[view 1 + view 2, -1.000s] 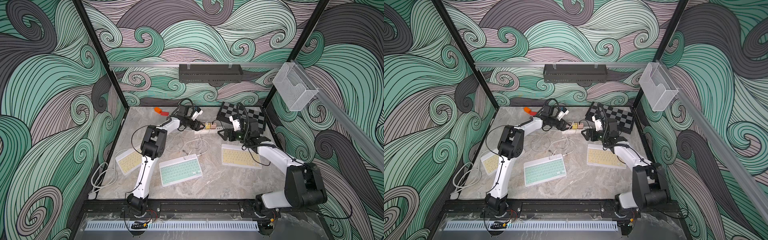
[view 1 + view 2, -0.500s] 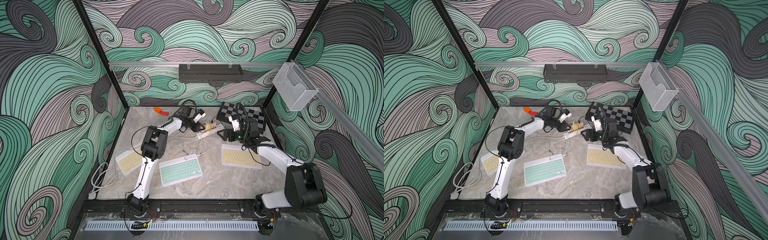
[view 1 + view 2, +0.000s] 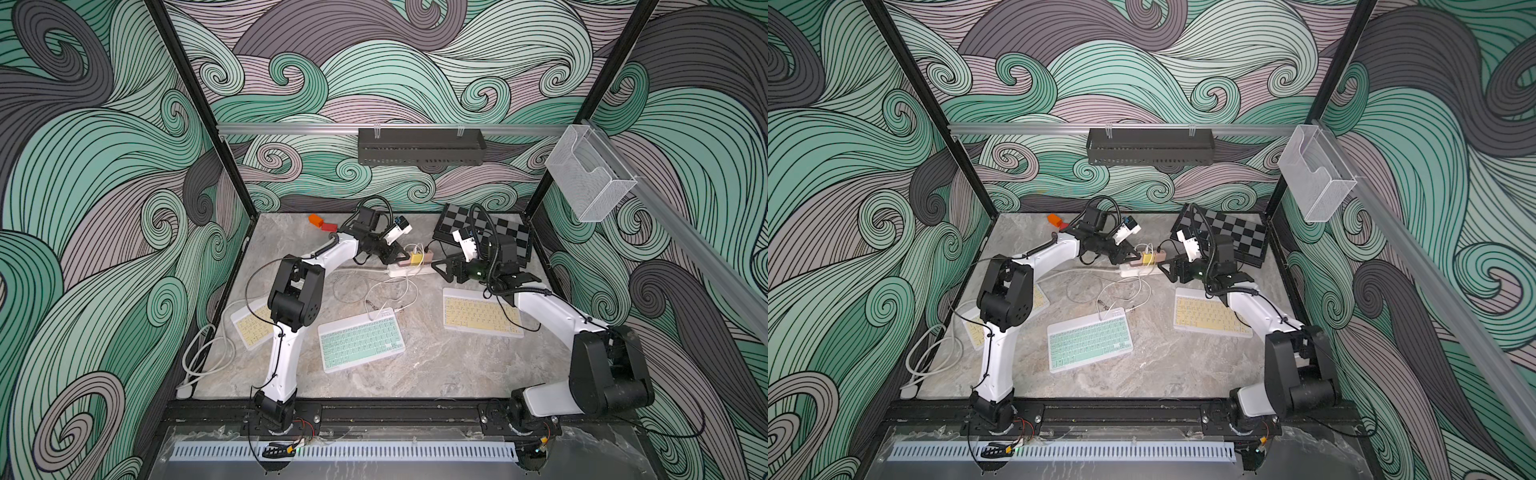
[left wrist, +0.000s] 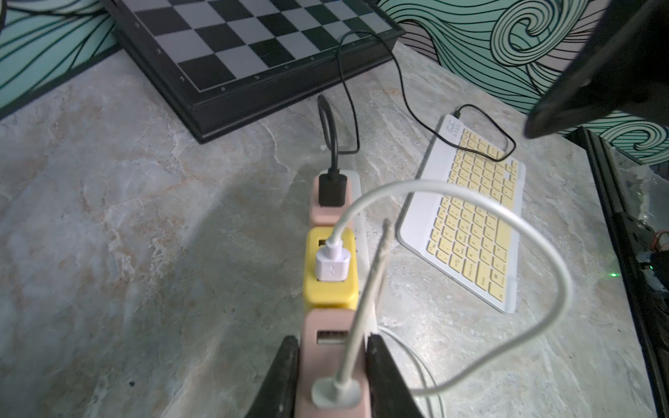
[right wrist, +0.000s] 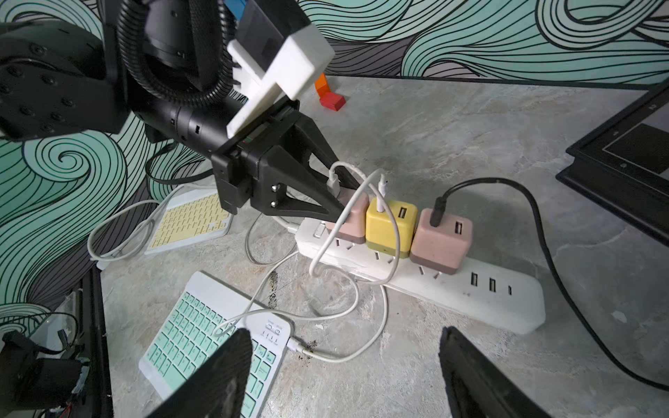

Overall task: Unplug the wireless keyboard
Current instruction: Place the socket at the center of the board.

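In both top views, the left gripper (image 3: 395, 258) meets the end pink adapter (image 3: 403, 262) on the power strip (image 3: 409, 271); the mint keyboard (image 3: 360, 341) lies mid-table, white cable (image 3: 409, 297) plugged into its corner. Left wrist view: both fingers (image 4: 286, 362) clamp the adapter's sides. Right wrist view: the right gripper (image 5: 345, 333) gapes wide above the strip, holding nothing.

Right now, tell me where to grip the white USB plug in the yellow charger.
Pinch the white USB plug by its body's sides, descending from above: it stands upright from the yellow charger's top face, and its cable arcs away.
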`<state>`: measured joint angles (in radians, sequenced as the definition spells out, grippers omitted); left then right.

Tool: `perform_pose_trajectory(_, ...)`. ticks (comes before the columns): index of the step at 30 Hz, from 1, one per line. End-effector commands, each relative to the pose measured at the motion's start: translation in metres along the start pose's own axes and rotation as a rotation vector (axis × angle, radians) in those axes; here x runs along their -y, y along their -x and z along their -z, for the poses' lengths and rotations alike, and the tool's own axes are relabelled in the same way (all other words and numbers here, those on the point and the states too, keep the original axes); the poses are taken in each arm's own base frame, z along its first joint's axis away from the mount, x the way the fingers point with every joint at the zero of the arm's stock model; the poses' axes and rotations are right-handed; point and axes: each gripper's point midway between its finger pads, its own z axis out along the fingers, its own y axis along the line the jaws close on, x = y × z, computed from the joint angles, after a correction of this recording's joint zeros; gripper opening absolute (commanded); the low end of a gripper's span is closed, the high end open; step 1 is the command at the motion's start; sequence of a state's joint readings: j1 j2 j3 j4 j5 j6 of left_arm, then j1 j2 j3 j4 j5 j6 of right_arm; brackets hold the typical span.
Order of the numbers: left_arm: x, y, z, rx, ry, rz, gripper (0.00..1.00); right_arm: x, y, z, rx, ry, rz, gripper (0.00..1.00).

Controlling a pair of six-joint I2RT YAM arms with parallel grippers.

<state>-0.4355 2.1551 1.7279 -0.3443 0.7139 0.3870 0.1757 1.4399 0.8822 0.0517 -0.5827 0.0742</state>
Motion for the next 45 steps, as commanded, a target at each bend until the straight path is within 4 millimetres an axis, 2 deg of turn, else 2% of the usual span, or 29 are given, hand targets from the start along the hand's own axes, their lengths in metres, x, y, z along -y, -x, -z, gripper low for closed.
perform_pose_trajectory(1, 0.028, 0.056, 0.032, 0.132, -0.036, -0.2, 0.0, -0.013, 0.001, -0.003, 0.01, 0.093, 0.098, 0.82)
perform_pose_trajectory(3, 0.033, 0.055, 0.035, 0.123, -0.052, -0.225, 0.0, -0.02, 0.003, -0.004, 0.016, 0.127, 0.15, 0.81)
perform_pose_trajectory(6, 0.033, 0.048, 0.033, 0.103, -0.048, -0.238, 0.0, -0.013, 0.01, -0.003, 0.014, 0.088, 0.201, 0.82)
perform_pose_trajectory(9, 0.033, 0.045, 0.033, 0.102, -0.047, -0.237, 0.0, -0.019, 0.013, 0.0, 0.013, 0.112, 0.268, 0.82)
perform_pose_trajectory(15, 0.035, 0.05, 0.038, 0.108, -0.03, -0.263, 0.0, -0.059, 0.031, -0.003, 0.046, 0.294, 0.288, 0.8)
perform_pose_trajectory(18, 0.038, 0.052, 0.042, 0.102, -0.028, -0.274, 0.0, -0.064, 0.033, -0.016, 0.029, 0.282, 0.305, 0.77)
perform_pose_trajectory(23, 0.045, 0.053, 0.048, 0.105, -0.034, -0.288, 0.0, -0.049, 0.042, -0.025, 0.023, 0.225, 0.37, 0.79)
perform_pose_trajectory(27, 0.046, 0.043, 0.045, 0.082, -0.031, -0.318, 0.0, -0.033, 0.044, -0.026, 0.018, 0.232, 0.366, 0.82)
perform_pose_trajectory(30, 0.041, 0.028, 0.035, 0.047, -0.008, -0.366, 0.0, -0.018, 0.035, -0.032, -0.012, 0.21, 0.348, 0.81)
perform_pose_trajectory(33, 0.034, 0.015, 0.026, 0.004, -0.008, -0.33, 0.0, -0.008, 0.024, -0.036, -0.038, 0.182, 0.333, 0.81)
perform_pose_trajectory(40, 0.037, -0.011, 0.004, 0.006, -0.004, -0.254, 0.03, -0.009, -0.004, -0.044, -0.121, 0.219, 0.395, 0.84)
perform_pose_trajectory(43, 0.034, -0.025, -0.005, -0.022, 0.015, -0.236, 0.13, -0.01, -0.008, -0.047, -0.148, 0.221, 0.437, 0.84)
perform_pose_trajectory(45, 0.03, -0.036, -0.009, -0.055, 0.019, -0.208, 0.16, -0.009, -0.007, -0.048, -0.147, 0.212, 0.442, 0.83)
